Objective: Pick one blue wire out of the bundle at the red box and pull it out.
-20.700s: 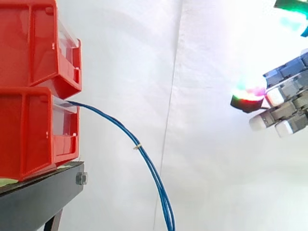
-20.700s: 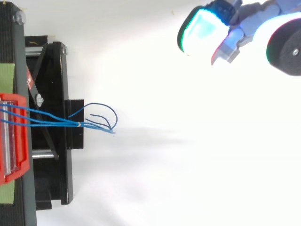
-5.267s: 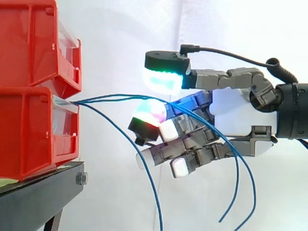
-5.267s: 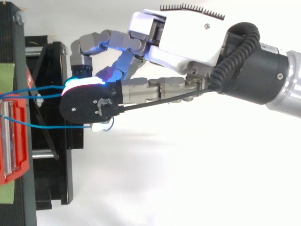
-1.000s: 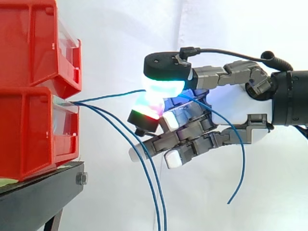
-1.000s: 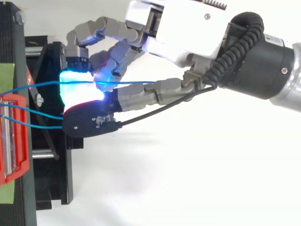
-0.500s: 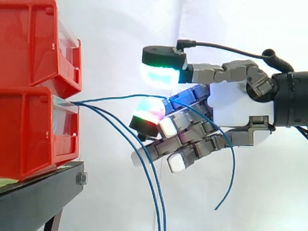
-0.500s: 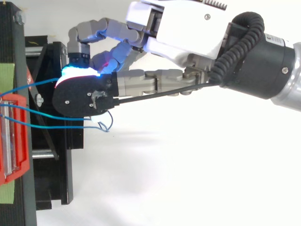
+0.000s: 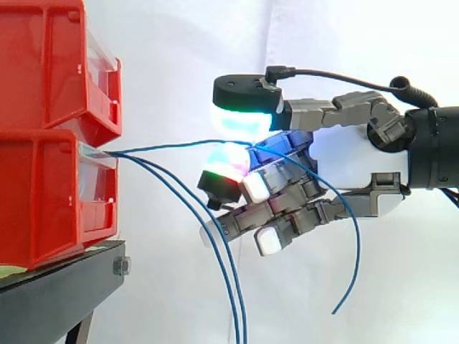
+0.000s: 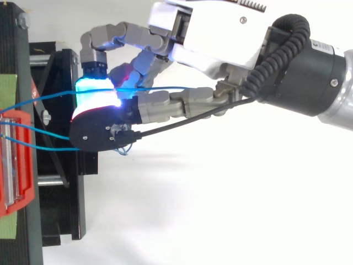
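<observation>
Robot hand: white shell, grey jointed fingers, curled and closed about one thin blue insulated wire, with the green-glowing thumb pad above it and a red-and-green-glowing finger pad below; the nip looks light. Hazards, as judged: the wire is slender, round and smooth-skinned, so it may slide through the thick rounded pads once pulled. Its free tail drapes over the curled fingers and hangs below the palm, where it could catch. A pull off the line of the bin mouth could drag it across the lip and jam it. Two further blue wires: same gauge, same exit, sagging in a long curve past the lowest fingers in the side view, touching or not cannot be told; likely to be brushed or carried along if the hand is drawn back low. Lower red plastic bin: rigid, glossy, moulded, with a clear front panel; the held wire leaves over its front lip and runs near level to the pads. It stands at the edge of the black metal stand and might shift if the wire binds inside. Upper red plastic bin: same make, stacked on the lower. White curtain: matt cloth, softly creased, behind all.
</observation>
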